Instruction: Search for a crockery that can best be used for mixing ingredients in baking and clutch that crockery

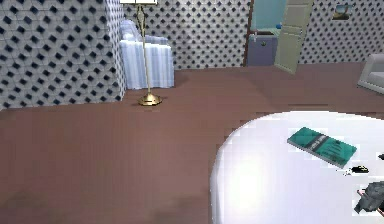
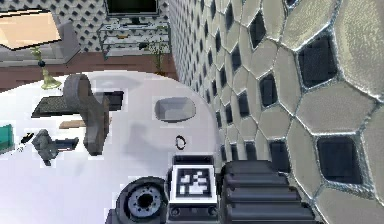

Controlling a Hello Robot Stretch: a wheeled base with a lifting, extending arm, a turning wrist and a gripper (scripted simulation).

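Observation:
A pale grey bowl [image 2: 175, 110] stands on the white round table [image 2: 130, 165], toward the patterned wall. At the arm side view's bottom edge is the arm's end: a white square with black marks [image 2: 195, 183] and, left of it, the gripper's [image 2: 142, 202] dark round body. Its far end is hard to make out, so I cannot tell whether it holds anything. The bowl lies farther up the picture from it. The same table [image 1: 290, 170] fills the forward view's lower right.
On the table are a grey statue [image 2: 86, 112], a dark flat thing [image 2: 52, 104], a small ring [image 2: 180, 140], a small grey object [image 2: 50, 146] and a teal book [image 1: 322, 145]. A floor lamp [image 1: 149, 60], a striped seat [image 1: 140, 62] and a doorway [image 1: 268, 40] stand ahead across bare brown floor.

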